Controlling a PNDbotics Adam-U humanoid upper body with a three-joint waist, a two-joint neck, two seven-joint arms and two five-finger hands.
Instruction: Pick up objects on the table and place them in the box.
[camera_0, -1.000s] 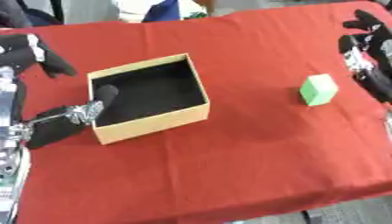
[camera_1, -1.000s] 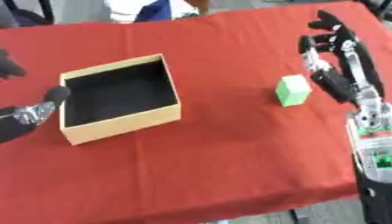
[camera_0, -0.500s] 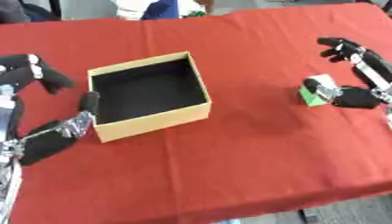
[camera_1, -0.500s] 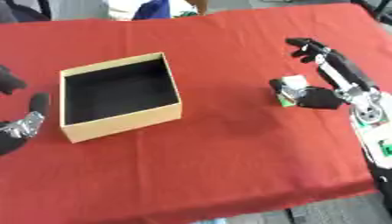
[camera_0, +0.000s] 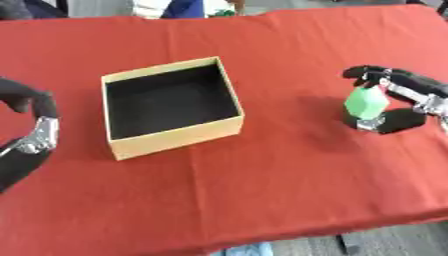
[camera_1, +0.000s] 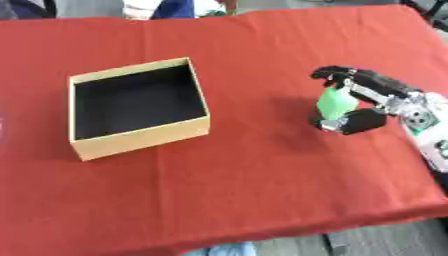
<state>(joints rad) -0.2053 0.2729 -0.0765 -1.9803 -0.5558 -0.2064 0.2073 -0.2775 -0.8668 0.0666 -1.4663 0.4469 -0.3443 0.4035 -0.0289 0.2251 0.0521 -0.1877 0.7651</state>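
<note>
Left hand (camera_0: 31, 140) moves away to the left by the table's left edge, fingers unreadable, the open box (camera_0: 171, 111) sits left of centre, and over on the right the right hand (camera_1: 363, 107) pinches the green block (camera_1: 333, 102), box well to its left.

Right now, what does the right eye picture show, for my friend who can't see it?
The robot's right hand pinches a green block between fingers and thumb, to the right of an open tan box with a dark, empty inside. Everything sits on a red tablecloth.
</note>
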